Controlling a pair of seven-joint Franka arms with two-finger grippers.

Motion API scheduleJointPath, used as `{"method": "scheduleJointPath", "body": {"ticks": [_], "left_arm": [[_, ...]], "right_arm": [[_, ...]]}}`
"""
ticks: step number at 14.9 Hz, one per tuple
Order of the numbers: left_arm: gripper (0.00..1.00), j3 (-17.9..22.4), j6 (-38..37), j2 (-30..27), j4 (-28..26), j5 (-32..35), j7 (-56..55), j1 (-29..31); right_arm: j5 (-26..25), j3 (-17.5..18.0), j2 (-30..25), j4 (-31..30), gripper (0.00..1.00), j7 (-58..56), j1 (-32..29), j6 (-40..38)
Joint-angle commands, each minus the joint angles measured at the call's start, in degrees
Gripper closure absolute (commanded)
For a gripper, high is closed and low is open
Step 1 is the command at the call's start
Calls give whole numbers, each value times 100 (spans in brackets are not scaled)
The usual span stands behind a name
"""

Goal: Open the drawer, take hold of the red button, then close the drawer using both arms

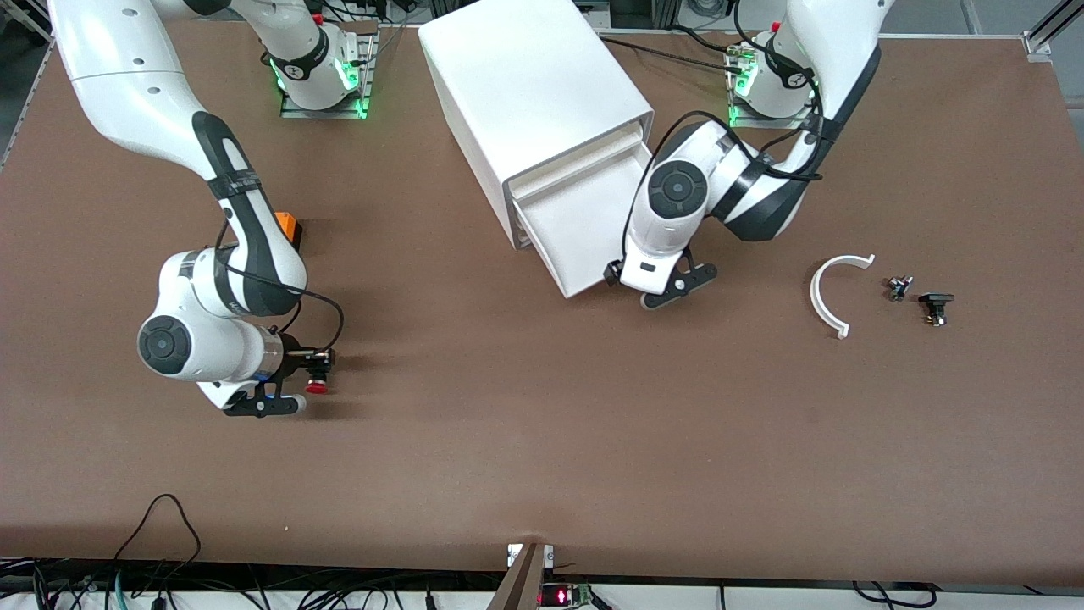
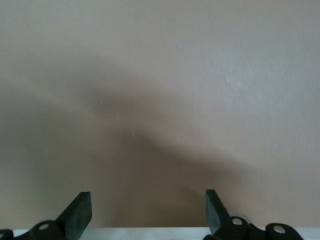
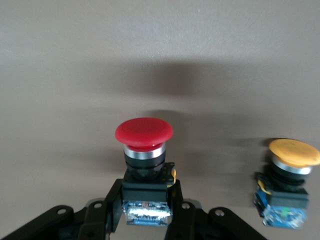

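The white cabinet [image 1: 525,85] stands at the robots' edge of the table. Its lowest drawer [image 1: 576,229] is pulled out, and its tray shows nothing inside. My left gripper [image 1: 631,284] hangs at the drawer's front corner toward the left arm's end. It is open and empty in the left wrist view [image 2: 148,210], over bare table with a white edge beneath it. My right gripper [image 1: 315,368] is shut on the black body of the red-capped button [image 1: 317,387], low over the table toward the right arm's end. The right wrist view shows the grip [image 3: 146,210] and the button [image 3: 144,132].
A yellow-orange-capped button [image 3: 292,165] lies on its side on the table beside the held one. An orange box [image 1: 289,226] sits by the right arm. A white curved piece [image 1: 823,292] and two small dark parts [image 1: 899,286], [image 1: 935,305] lie toward the left arm's end.
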Motion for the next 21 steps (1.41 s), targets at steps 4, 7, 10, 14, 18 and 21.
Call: {"method": "scheduleJointPath", "body": {"ticks": [4, 7, 10, 14, 18, 21], "left_arm": [[0, -491, -542, -43, -61, 74, -38, -49], [0, -676, -684, -34, -69, 13, -37, -49], [0, -834, -692, 10, -69, -251, -29, -66], [0, -1001, -842, 80, -69, -619, -20, -22], [0, -1010, -859, 89, -69, -954, -20, -40], [0, -1010, -859, 150, -69, -1112, -20, -49]], "right_arm": [[-34, -1, 33, -320, 62, 0, -24, 337], [-16, -9, 24, -285, 1, 8, -85, 337], [-34, -27, -247, -258, 1, -18, -147, 275], [-121, -281, -756, -337, 1, -44, -130, -40], [-305, -352, -1450, -355, 1, 0, -121, -655], [-412, -370, -1952, -346, 1, 8, -130, -1077]]}}
